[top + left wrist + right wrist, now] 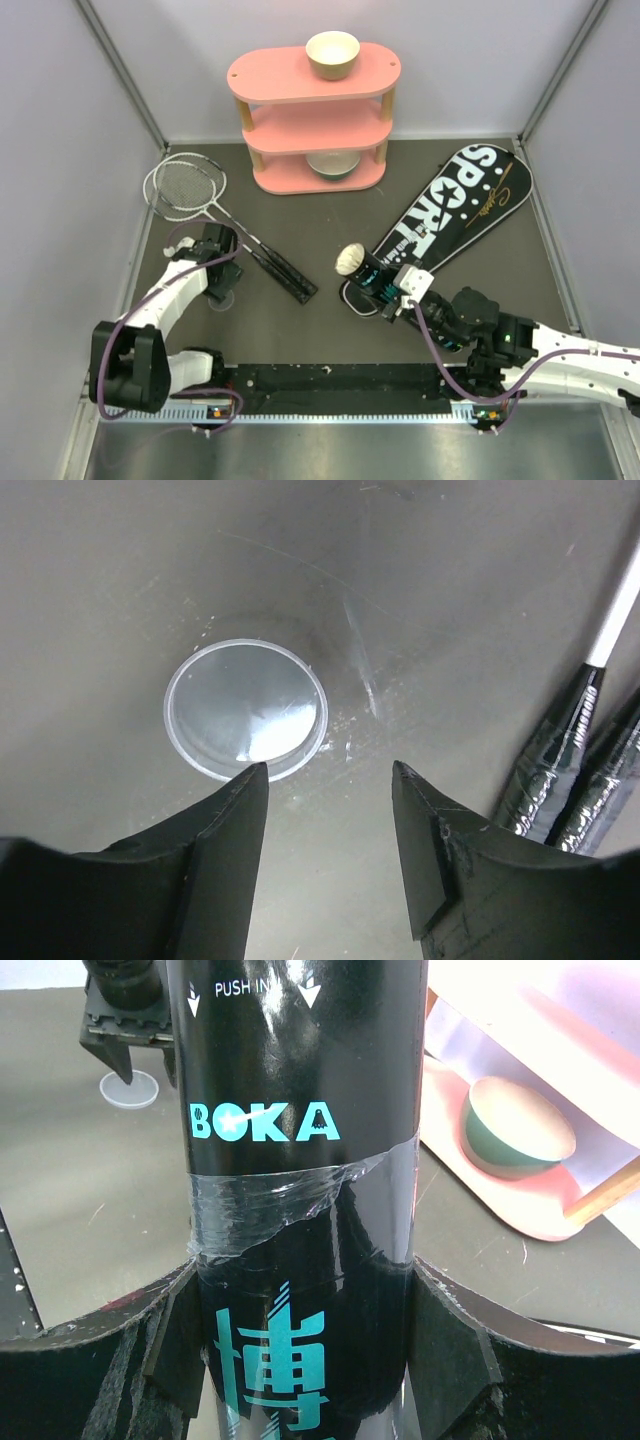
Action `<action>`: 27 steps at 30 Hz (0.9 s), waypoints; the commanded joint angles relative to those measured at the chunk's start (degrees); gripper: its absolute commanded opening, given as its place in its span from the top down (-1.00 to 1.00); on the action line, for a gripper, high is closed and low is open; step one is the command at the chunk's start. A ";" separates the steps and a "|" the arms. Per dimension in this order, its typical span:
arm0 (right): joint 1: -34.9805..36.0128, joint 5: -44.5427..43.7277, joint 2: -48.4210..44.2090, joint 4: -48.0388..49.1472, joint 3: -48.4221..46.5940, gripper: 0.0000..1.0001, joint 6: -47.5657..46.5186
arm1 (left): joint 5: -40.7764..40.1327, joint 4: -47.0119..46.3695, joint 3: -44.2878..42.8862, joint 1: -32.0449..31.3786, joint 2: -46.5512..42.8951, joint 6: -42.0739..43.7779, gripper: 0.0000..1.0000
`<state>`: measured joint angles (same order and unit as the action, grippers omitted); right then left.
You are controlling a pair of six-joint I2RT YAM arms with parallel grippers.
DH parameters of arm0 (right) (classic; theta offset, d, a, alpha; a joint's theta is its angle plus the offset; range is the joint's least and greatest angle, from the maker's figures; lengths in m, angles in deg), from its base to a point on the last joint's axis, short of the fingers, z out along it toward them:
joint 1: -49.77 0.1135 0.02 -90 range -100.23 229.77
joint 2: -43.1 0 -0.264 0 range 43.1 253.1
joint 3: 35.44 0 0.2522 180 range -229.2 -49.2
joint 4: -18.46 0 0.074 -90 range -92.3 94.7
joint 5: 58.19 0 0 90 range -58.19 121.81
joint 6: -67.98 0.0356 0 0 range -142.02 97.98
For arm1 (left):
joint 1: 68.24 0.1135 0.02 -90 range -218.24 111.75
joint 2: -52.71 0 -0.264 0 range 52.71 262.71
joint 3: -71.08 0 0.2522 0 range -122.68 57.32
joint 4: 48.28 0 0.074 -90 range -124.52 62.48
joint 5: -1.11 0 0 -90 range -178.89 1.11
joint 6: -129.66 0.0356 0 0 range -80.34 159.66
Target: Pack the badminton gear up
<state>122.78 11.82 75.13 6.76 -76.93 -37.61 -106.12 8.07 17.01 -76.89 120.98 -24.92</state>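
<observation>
Two silver-framed rackets (pixel 186 188) lie at the left, their black handles (pixel 572 768) running to mid-table. The black SPORT bag (pixel 462 204) lies at the right. My right gripper (pixel 397 297) is shut on the black tube (pixel 373 279), lettered BOKA (pixel 300 1160), holding it tilted. A white shuttlecock (pixel 349 260) sticks out of the tube's mouth; other shuttlecocks are hidden. My left gripper (pixel 219 272) is open and empty (pixel 325 775), just above the table beside a clear round lid (pixel 245 708), with the left fingertip at the lid's rim.
A pink three-tier shelf (pixel 312 120) stands at the back with a cream bowl (pixel 332 54) on top and another (pixel 516 1126) on the lowest tier. White walls close in left, right and back. The clear lid also shows in the right wrist view (pixel 130 1088).
</observation>
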 commanded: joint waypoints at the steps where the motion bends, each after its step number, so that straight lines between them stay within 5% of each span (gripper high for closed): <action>1: 0.29 -0.93 -1.01 2.33 0.13 1.00 1.88 | 0.10 -3.83 1.03 0.73 2.91 -3.71 -0.11; 12: 0.29 -1.02 -0.74 1.89 -0.05 1.00 2.06 | 0.45 -8.74 2.78 1.96 11.01 -3.72 0.30; 15: 0.29 -0.93 -0.66 1.89 -0.22 1.00 1.88 | 0.71 -9.27 3.57 2.05 10.83 -3.54 0.56; 17: 0.37 -0.67 -0.48 1.89 -0.49 1.00 1.62 | 0.80 -9.45 3.75 2.05 9.78 -2.23 0.93; 20: 0.29 0.04 0.22 1.80 -0.93 1.00 1.27 | 1.23 -8.57 2.79 2.05 6.36 2.06 1.00; 23: 0.29 0.83 1.63 1.71 -1.28 1.00 1.09 | 6.31 -8.83 0.24 1.96 0.30 11.34 1.00; 27: 0.29 2.32 3.65 1.54 -1.80 1.00 0.92 | 26.86 -15.94 -2.58 1.70 -10.06 23.07 1.00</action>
<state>122.78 12.52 77.34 6.81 -76.84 -37.26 -96.66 0.42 18.19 -75.08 120.53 -15.32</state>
